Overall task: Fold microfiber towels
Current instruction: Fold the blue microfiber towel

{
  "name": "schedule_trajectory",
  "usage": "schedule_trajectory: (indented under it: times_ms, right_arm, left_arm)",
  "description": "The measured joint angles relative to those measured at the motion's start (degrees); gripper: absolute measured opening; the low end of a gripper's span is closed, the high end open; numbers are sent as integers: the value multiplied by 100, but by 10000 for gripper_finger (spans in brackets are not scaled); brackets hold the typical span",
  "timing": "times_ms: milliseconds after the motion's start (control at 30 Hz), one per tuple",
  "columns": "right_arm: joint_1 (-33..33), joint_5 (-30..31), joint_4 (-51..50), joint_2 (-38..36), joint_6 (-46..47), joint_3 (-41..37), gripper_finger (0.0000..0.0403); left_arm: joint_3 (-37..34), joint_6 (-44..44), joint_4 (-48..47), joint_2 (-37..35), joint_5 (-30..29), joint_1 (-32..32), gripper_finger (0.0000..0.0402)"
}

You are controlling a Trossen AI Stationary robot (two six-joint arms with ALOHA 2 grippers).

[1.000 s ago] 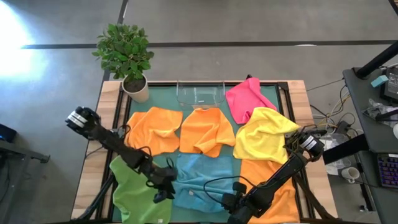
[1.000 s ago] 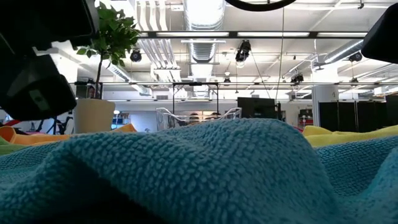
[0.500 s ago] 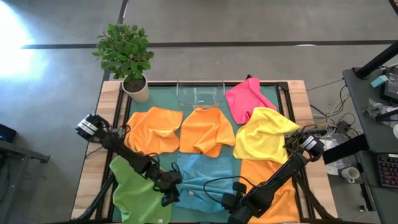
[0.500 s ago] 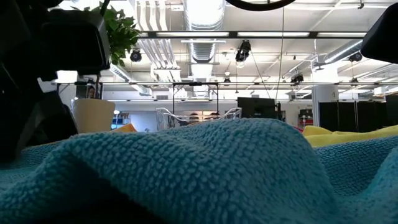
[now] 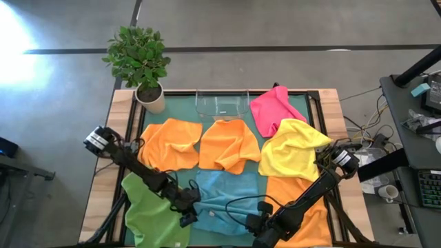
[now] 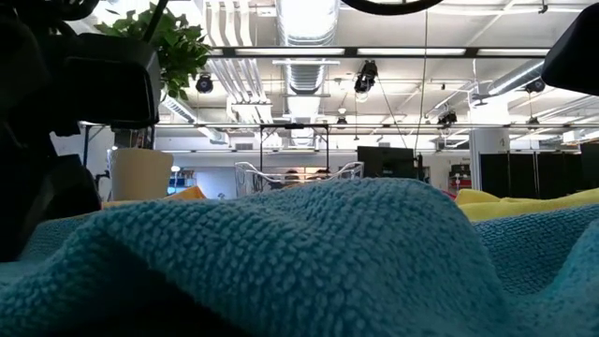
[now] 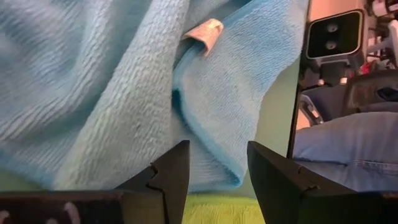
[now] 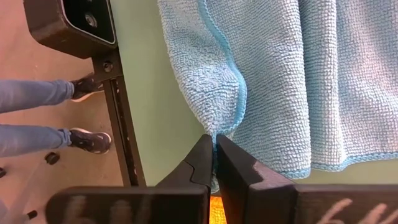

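Although seven fuzzy cloths crowd the green worktop (image 5: pixel 180 105), we take the light blue towel (image 5: pixel 224 200) as our landmark: it lies rumpled at the near edge, its hem rolled into a soft ridge with a small white tag showing. Left of it lies the green towel (image 5: pixel 148 213), and the left hand (image 5: pixel 189 215) sits at the seam between the two, fingers (image 7: pixel 169 176) spread and released, straddling the blue hem. Beyond the blue towel lie two orange towels (image 5: pixel 196 143), with a potted plant (image 5: pixel 141 63) and a clear tray (image 5: pixel 222 103) farther back. Right of these we see the pink towel (image 5: pixel 271 109) and the yellow towel (image 5: pixel 296 150). Over a third orange towel (image 5: pixel 311 213), the right hand (image 8: pixel 215 167) is clenched on a pinched corner of the blue towel.
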Motion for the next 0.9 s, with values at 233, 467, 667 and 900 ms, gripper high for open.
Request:
schedule_trajectory:
  times_ms: [233,467,667,900]
  right_arm:
    - [0,1,-1,0,-74,0,9]
    - [0,2,-2,0,-70,-1,9]
    - [0,2,-1,0,-56,-2,8]
    - [0,2,-2,0,-82,-2,9]
  left_arm:
    - [30,-137,-46,-56,0,0,145]
    - [81,-142,-8,-13,-152,-2,145]
    - [81,-304,-7,132,-201,-2,145]
    - [83,-435,203,152,-223,-2,145]
